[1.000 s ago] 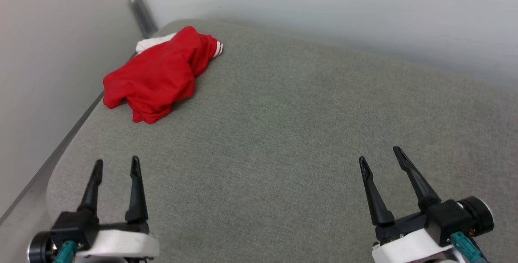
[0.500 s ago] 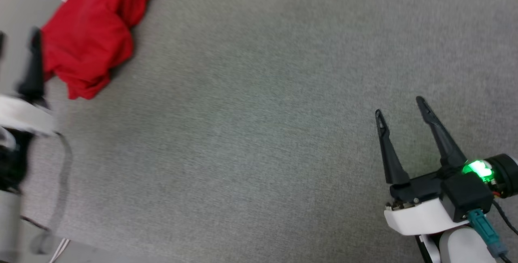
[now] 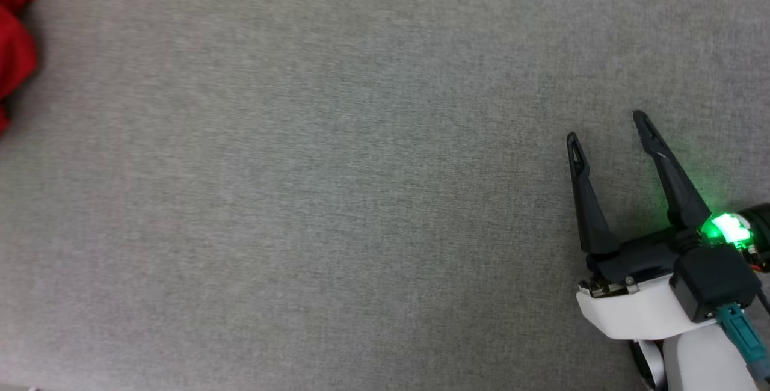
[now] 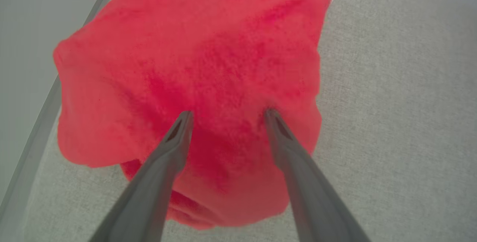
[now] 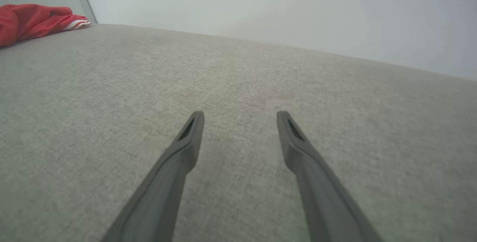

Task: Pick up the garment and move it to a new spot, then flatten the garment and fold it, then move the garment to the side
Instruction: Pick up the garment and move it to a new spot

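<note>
Garment (image 4: 193,48) bunched at cushion (image 4: 391,123) edge; your left gripper (image 4: 227,113) spread wide, tips above cloth, set to pinch fold. Right gripper (image 3: 607,127) parted, empty, parked well apart.

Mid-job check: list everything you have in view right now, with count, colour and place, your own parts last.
garment: one, red with a little white trim, bunched at the far left of the surface, near the wall.
padded surface: one, grey fabric, beneath the garment and both tools.
wall: one, pale, behind the surface.
left tool: one, dark fingers, open, tips above the garment.
right tool: one, dark fingers, open, over bare surface at lower right of the head view, far from the garment.
green light: one, lit, on the right wrist.
</note>
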Motion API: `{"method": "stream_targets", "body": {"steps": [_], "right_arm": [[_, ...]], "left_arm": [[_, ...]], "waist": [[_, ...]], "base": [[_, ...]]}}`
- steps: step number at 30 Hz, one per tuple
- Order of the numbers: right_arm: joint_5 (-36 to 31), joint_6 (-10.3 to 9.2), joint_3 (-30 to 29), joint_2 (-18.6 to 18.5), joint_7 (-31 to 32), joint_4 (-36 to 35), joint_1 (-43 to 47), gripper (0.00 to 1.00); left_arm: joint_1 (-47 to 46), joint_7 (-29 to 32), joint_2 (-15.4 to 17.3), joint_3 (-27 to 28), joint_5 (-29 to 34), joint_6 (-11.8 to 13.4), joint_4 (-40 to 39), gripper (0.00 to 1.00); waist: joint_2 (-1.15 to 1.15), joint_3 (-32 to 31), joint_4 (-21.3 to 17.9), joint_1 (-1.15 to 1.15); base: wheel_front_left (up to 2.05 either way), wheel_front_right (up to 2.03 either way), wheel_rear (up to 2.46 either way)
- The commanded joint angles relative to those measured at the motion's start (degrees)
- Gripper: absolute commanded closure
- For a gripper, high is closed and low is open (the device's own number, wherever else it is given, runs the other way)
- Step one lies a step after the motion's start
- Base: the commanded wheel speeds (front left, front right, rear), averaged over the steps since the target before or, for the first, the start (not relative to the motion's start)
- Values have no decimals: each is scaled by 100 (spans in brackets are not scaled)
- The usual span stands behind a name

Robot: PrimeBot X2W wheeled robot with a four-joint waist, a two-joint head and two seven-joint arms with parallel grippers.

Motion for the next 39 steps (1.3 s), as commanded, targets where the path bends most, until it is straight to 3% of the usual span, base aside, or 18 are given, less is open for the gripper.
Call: {"method": "stream_targets", "body": {"steps": [1,8,9,10,11,19,32,39], "right_arm": [[-30,-7,-53,-20,16,71,-38,0],[-46,-9,-118,-49,41,99,-43,0],[-49,-9,-125,-53,42,110,-41,0],[-54,-9,-133,-54,43,127,-37,0],[-55,-9,-136,-56,43,149,-37,0],[31,-8,-71,-43,33,242,-47,0],[507,-5,135,-13,-1,679,112,0],[744,-5,156,-12,-1,796,324,0]], "left_arm": [[-134,150,40,-53,-96,-2,130,0],[-468,661,-40,-455,-275,-3,649,0],[-462,763,-84,-552,-293,-3,695,13],[-443,838,-123,-638,-322,-3,701,75],[-432,867,-140,-696,-354,-3,712,100],[-409,-109,130,-801,-180,8,864,100],[-264,-1960,721,-1381,577,4,308,100],[-563,-2708,657,-1581,1349,120,-379,100]], "waist": [[0,250,-165,-2],[0,445,-248,-2],[0,447,-253,-2],[0,441,-259,-2],[0,424,-265,-2],[0,-91,-326,-2],[0,-1771,-501,-2],[0,-2494,-673,-2]], "base": [[0,0,0],[0,0,0],[0,0,0],[0,0,0],[0,0,0],[0,0,0],[0,0,0],[0,0,0]]}}
